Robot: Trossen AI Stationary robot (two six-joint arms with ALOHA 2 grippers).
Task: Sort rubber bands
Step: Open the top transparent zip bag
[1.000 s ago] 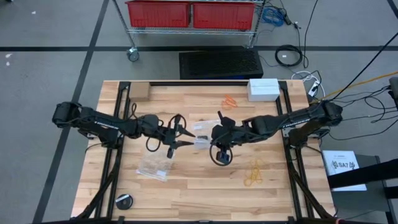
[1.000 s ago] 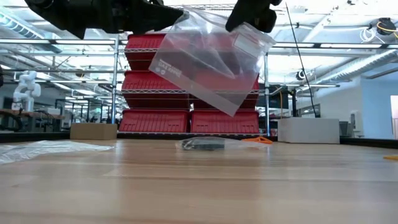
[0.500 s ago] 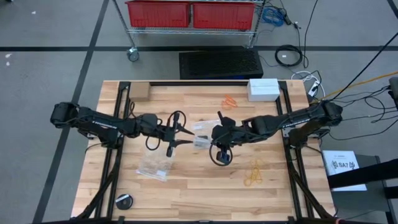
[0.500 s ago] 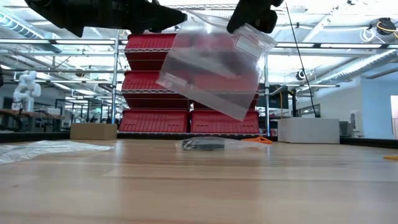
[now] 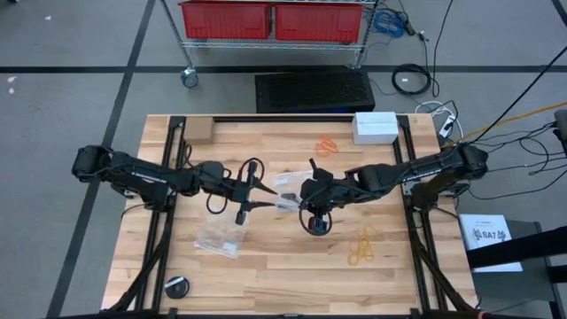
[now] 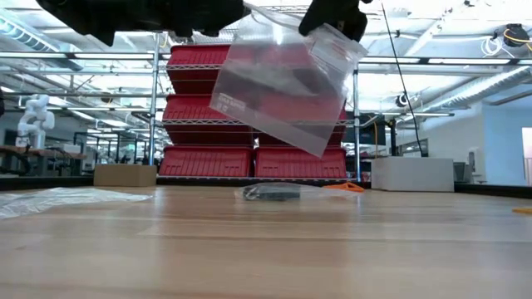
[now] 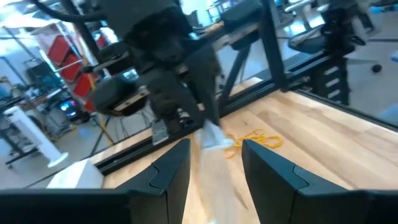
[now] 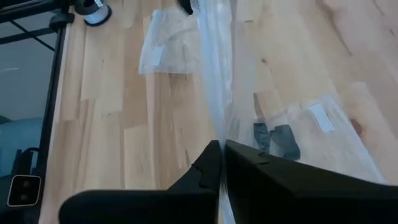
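A clear plastic bag (image 6: 278, 91) hangs above the middle of the table, with my right gripper (image 6: 332, 17) shut on its top. My left gripper (image 5: 255, 190) points level at the bag from the left. It is open, one finger on either side of the bag's near edge (image 7: 214, 165). Orange rubber bands (image 5: 328, 143) lie at the far middle of the table and pale yellow ones (image 5: 361, 248) at the near right. Black ones (image 8: 273, 138) lie inside a second clear bag (image 6: 270, 192) flat on the table under the grippers. My right gripper pinches the bag's top edge (image 8: 217, 127) between its two shut fingers, at the upper corner (image 6: 345, 41) by the white label. The fingers slant down from the table's right. The bag hangs tilted below them, clear of the table. My left gripper: I cannot tell whether its fingers touch the bag.
A third clear bag (image 5: 220, 235) lies at the near left. A black round object (image 5: 176, 286) sits at the near left corner, a cardboard box (image 5: 197, 130) at the far left and a white box (image 5: 375, 126) at the far right. Red bins (image 6: 249, 162) stand on a rack behind.
My left gripper has rolled a little about its own pointing line while staying where it was. The hanging bag has swung slightly, and its lower left corner now sits a bit lower and closer in. My right gripper has kept its hold.
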